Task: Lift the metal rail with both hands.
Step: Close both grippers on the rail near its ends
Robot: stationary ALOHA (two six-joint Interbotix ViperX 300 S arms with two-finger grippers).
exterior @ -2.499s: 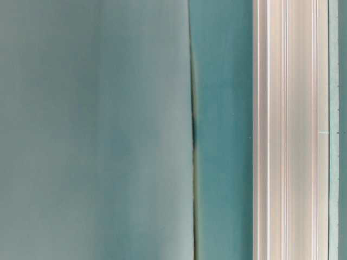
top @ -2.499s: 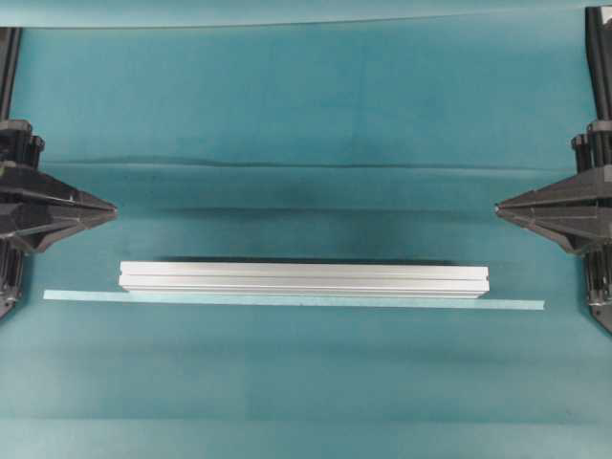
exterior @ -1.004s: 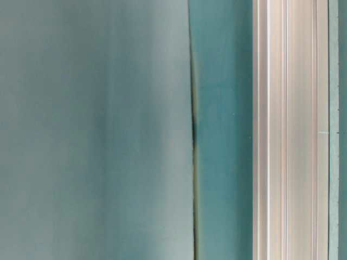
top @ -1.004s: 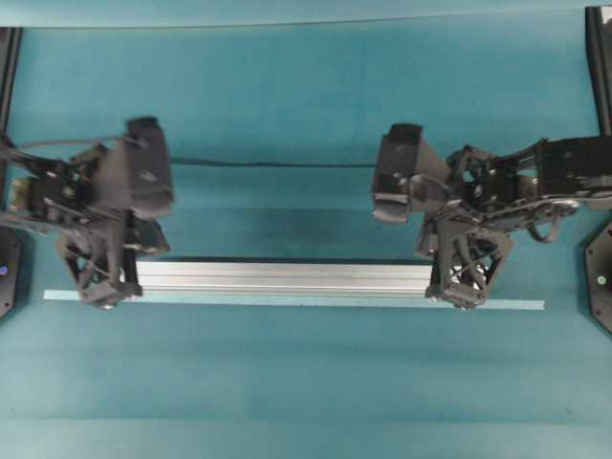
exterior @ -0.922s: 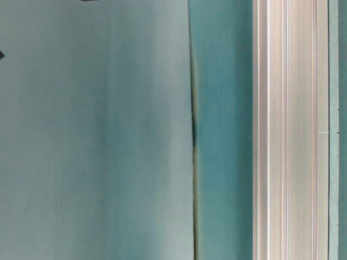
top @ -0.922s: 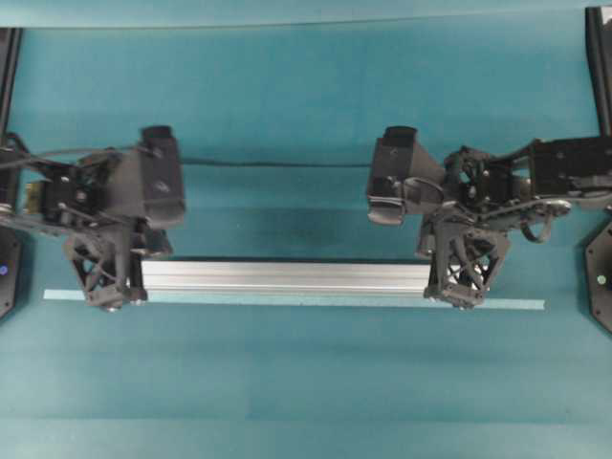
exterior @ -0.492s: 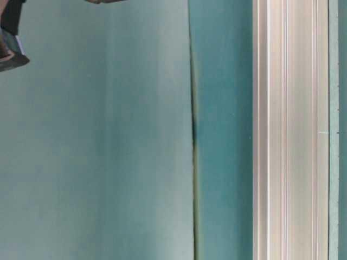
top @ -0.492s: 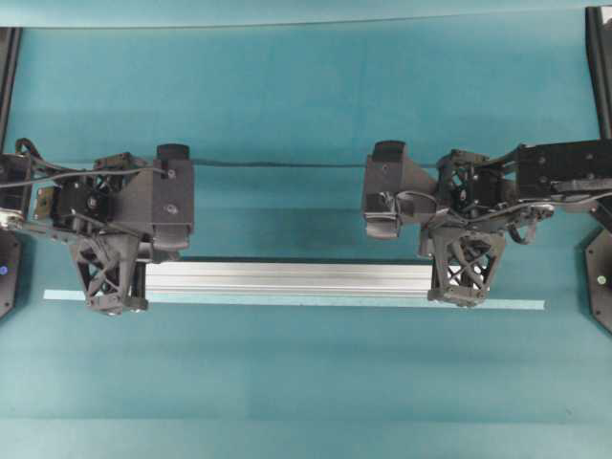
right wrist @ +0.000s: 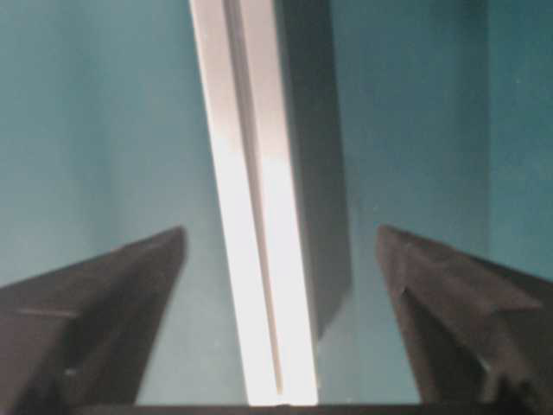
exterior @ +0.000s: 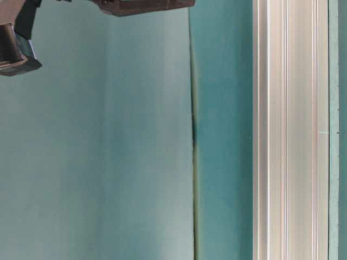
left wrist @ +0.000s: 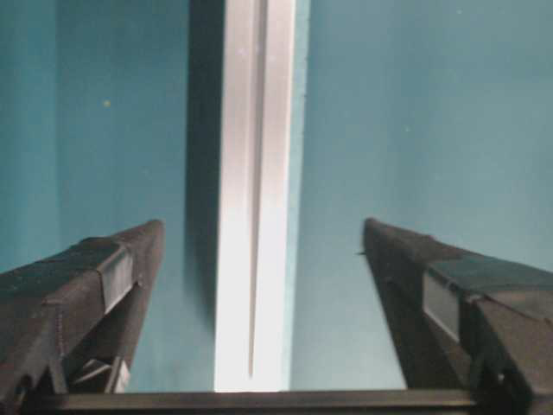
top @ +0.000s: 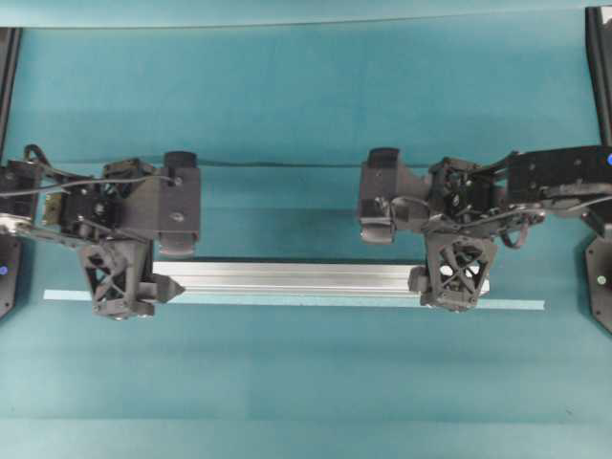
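Note:
The metal rail (top: pixel 296 277) lies flat on the teal cloth, a long silver grooved bar running left to right. My left gripper (top: pixel 129 277) hangs over its left end and my right gripper (top: pixel 449 275) over its right end. In the left wrist view the rail (left wrist: pixel 255 173) runs between the wide-apart fingers of the left gripper (left wrist: pixel 263 226), with cloth showing on both sides. The right wrist view is alike: the rail (right wrist: pixel 242 173) passes through the right gripper (right wrist: pixel 281 232), clear of both fingers. Both are open and hold nothing. The table-level view shows the rail (exterior: pixel 290 130) resting on the cloth.
A thin pale tape strip (top: pixel 516 305) lies along the rail's near side, seen also as the strip (exterior: pixel 333 130). A crease in the cloth (top: pixel 287 164) runs behind the arms. Dark arm parts (exterior: pixel 141 6) hang at the table-level view's top. Arm bases (top: pixel 601 277) stand at the side edges.
Both grippers have gone from shut to wide open. The left arm has shifted a little right and the right arm a little left over the rail's ends. The rail has not moved.

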